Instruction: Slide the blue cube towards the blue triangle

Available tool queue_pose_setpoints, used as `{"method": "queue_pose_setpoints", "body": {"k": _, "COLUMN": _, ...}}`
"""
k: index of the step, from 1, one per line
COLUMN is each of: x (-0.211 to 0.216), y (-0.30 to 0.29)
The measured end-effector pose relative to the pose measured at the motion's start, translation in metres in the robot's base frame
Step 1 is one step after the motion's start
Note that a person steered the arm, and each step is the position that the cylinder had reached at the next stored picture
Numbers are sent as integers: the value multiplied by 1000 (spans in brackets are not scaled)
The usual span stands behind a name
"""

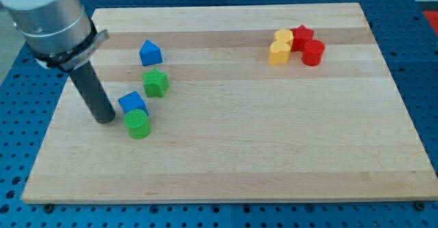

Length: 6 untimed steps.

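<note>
Jaws-wise there's nothing to report, this arm has none at all, just a dark rod, so nothing is being grasped or released. What matters is my tip (pixel 106 120), which sits on the wooden board (pixel 260 166) just to the view's left of the blue cube (pixel 132 103), close enough that I can't tell if it's touching yet.

The blue cube is on the view's left side of the board, with the green cylinder (pixel 138 124) right up against its lower edge. The blue triangle (pixel 150 53) is further toward the view's top, slightly to the right, and the green star (pixel 156 83) sits between the two, a bit right of the straight line.

Here's my worry: from where the tip is, a push goes mostly rightward, not up toward the triangle. That would probably shove the cube past the star or into it, and drag the cylinder along too. I reckon the tip needs to get below the cube first, but the cylinder is parked right there, so it could get knocked away.

No containers anywhere. Two yellow blocks (pixel 280 46), a red star (pixel 302 35) and a red cylinder (pixel 313 53) are clustered well apart at the top right.
</note>
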State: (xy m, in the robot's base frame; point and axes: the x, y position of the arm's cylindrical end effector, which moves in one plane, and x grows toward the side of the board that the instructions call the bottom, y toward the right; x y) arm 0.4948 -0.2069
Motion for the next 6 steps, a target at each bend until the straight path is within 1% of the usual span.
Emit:
{"method": "queue_pose_setpoints", "body": {"k": 1, "x": 13, "y": 16}}
{"method": "queue_pose_setpoints", "body": {"k": 2, "x": 10, "y": 87}}
{"method": "queue_pose_setpoints", "body": {"k": 4, "x": 7, "y": 87}}
{"method": "queue_pose_setpoints", "body": {"k": 5, "x": 7, "y": 69}}
{"method": "queue_pose_setpoints", "body": {"k": 6, "x": -16, "y": 55}}
